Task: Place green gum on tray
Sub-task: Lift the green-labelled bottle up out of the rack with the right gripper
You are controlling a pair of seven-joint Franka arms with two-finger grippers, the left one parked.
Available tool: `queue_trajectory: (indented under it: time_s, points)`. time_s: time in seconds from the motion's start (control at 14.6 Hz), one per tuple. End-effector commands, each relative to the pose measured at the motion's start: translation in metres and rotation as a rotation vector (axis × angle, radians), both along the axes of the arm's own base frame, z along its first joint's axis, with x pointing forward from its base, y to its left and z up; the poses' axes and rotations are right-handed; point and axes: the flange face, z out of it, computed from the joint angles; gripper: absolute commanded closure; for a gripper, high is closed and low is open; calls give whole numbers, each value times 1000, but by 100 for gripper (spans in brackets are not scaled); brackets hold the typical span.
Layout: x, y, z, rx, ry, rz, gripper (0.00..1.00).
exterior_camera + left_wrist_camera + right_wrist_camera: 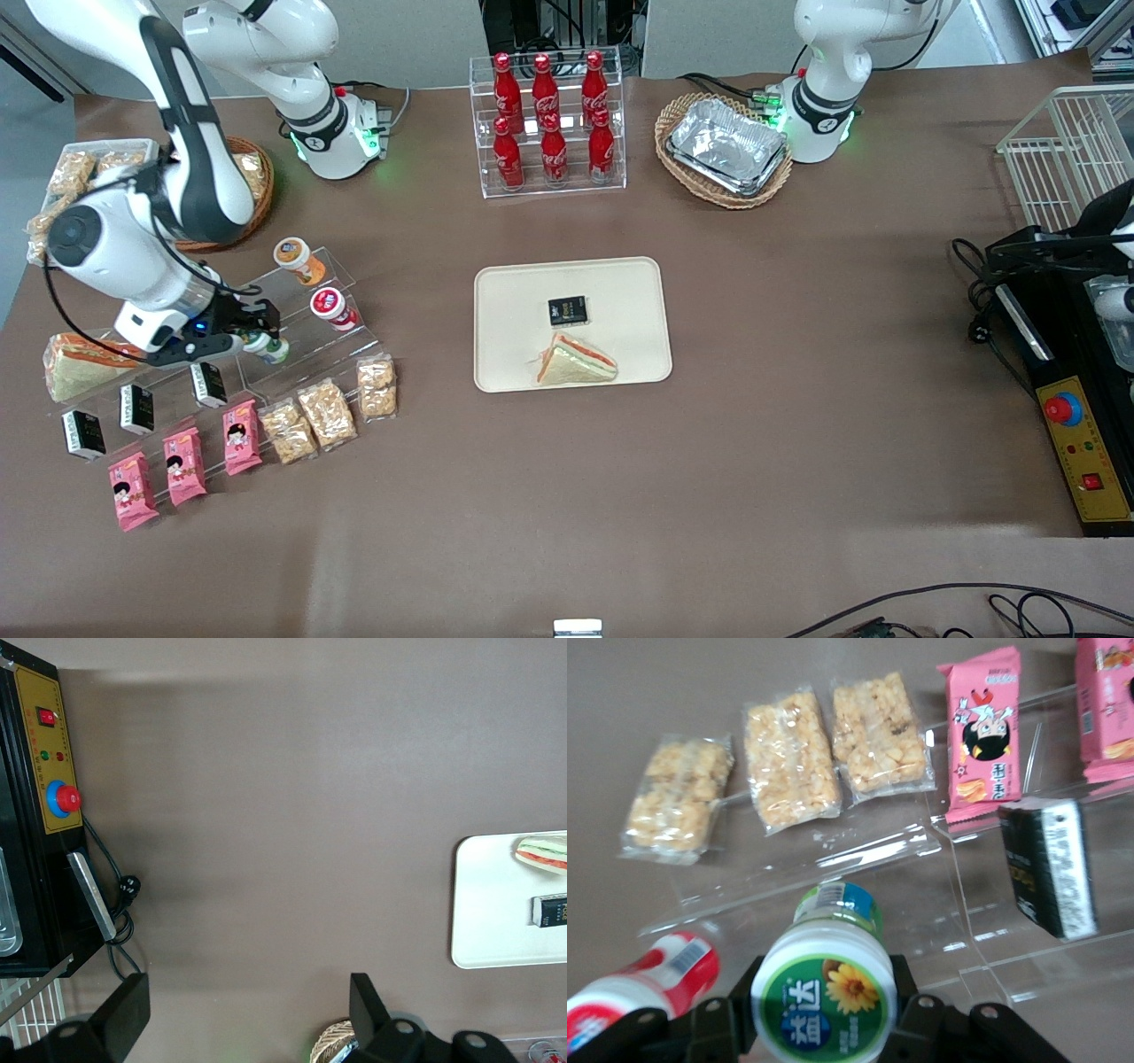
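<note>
The green gum [268, 347] sits clamped between the gripper [254, 340] jaws above the clear stepped rack [292, 306], at nine o'clock from the tray [620, 292], so the grasp looks made and a carry toward three o'clock comes next.

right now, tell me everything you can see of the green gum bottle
The green gum is a small white cylindrical bottle with a green label and a round green lid rimmed in white, printed with a yellow flower and white characters. It looks like plastic. It hangs tilted above the clear acrylic stepped rack, beside the red-lidded bottle. The gripper sits around it, a finger on each side of the lid end; it is not yet on the tray.
</note>
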Motion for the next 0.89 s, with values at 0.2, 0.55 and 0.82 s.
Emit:
queue_trajectory:
  time_s: [0.2, 0.55, 0.82]
  points:
    - [21, -4, 152, -23, 83, 37, 97]
    - [20, 27, 223, -33, 87, 36, 99]
    - [12, 102, 239, -59, 93, -42, 100]
